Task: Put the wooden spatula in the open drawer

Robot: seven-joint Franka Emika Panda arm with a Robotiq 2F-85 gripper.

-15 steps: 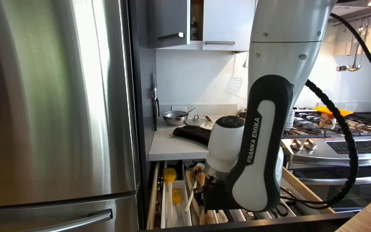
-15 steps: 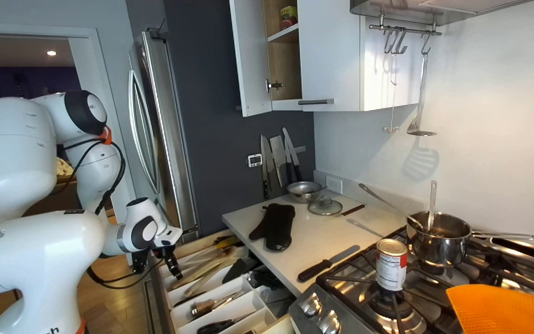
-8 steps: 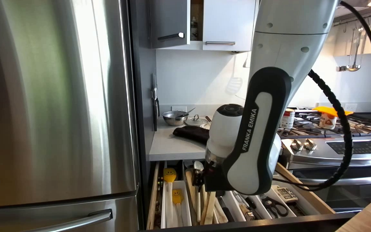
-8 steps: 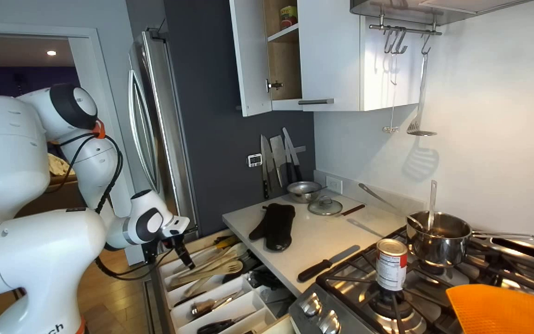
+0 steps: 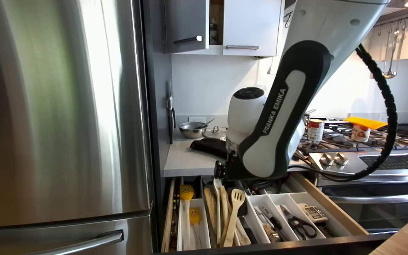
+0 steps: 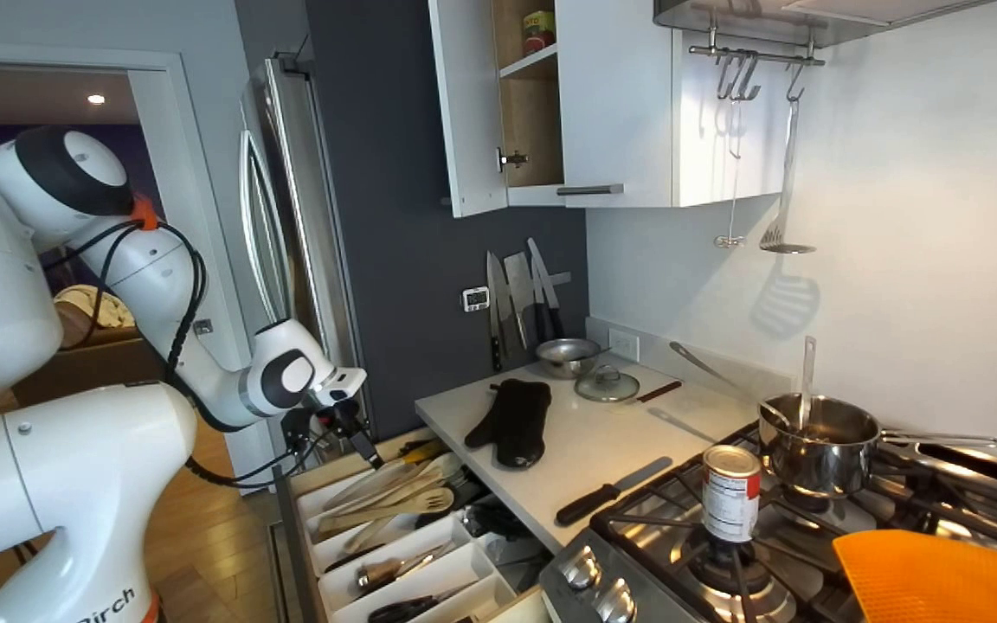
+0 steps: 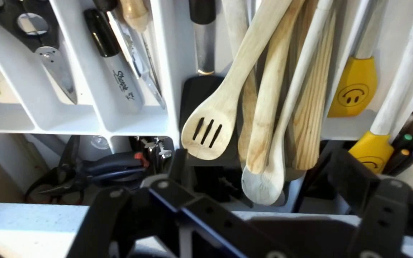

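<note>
Wooden spatula [image 7: 233, 82] in drawer [image 5: 335, 209] (spread end effector [image 7: 258, 156] above).

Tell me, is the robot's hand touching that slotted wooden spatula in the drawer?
Apart. The hand stands open, and in both exterior views a plain gap separates it from the slotted wooden spatula, which lies lower, in the drawer.

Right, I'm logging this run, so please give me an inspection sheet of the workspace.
Surface: white counter bearing a black mitt, metal bowl, glass lid and black-handled knife.
Job's things: slotted wooden spatula lies in the open drawer among other wooden utensils.
Clutter: scissors, marker and yellow-headed utensils share the drawer.
Tool: open above the drawer, nothing held.
Cables: ribbed black cable loops out beside the arm; no snag seen.
Surroundings: steel fridge, cupboard door ajar, stove with a pot and can.
</note>
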